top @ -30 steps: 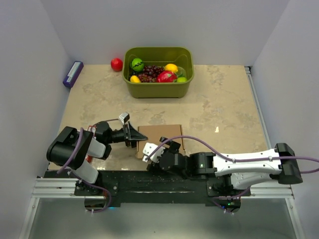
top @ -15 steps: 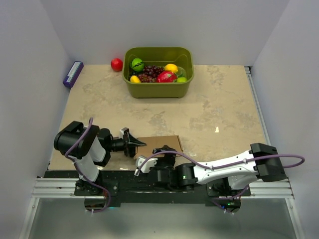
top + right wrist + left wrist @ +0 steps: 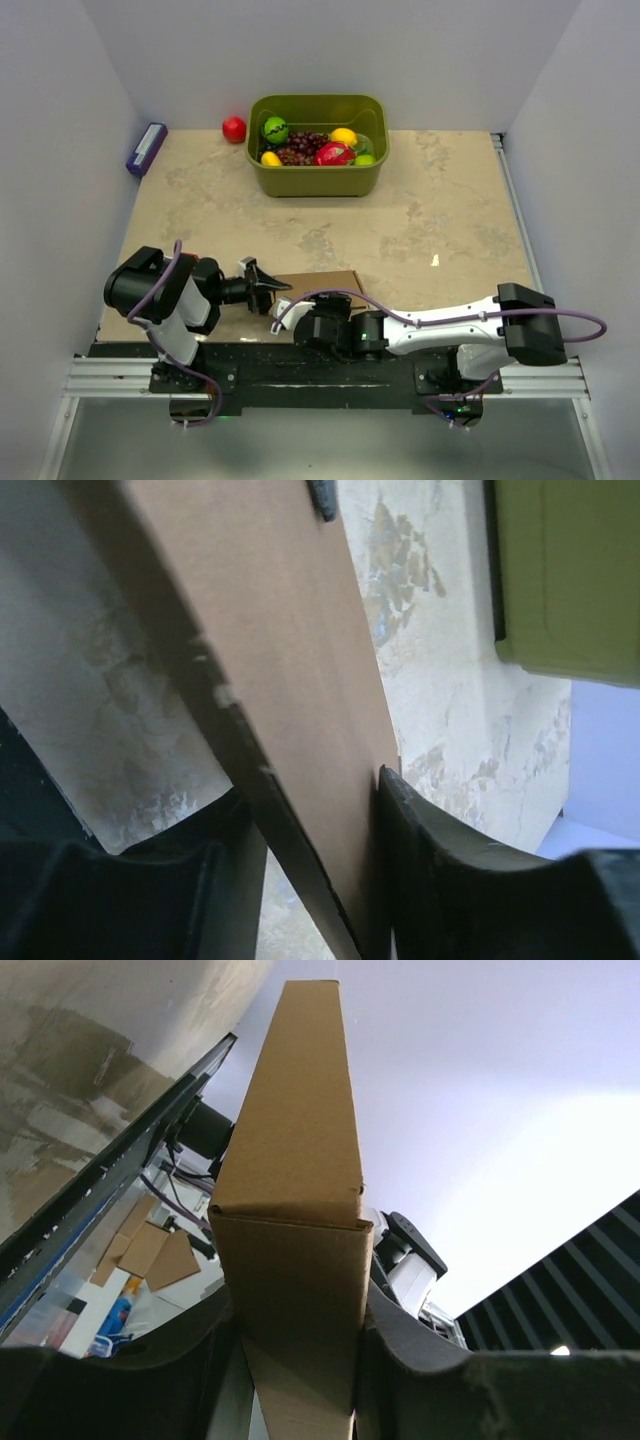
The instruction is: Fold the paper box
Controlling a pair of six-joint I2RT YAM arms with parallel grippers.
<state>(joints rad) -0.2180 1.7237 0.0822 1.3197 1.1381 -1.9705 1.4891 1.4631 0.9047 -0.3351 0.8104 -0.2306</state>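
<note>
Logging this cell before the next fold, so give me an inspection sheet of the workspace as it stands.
Surface: beige mottled table; no spills seen.
Job's things: paper box at the near edge, held by the left gripper.
Clutter: green tub holding fruit, far centre; red fruit just left of it; purple pack against the far-left wall.
Grippers: left gripper shut on the paper box; right gripper still closing on it.
Cables: purple cables loop along both arms; no snag seen.
Surroundings: plain white walls; metal rail below the arm bases.
</note>
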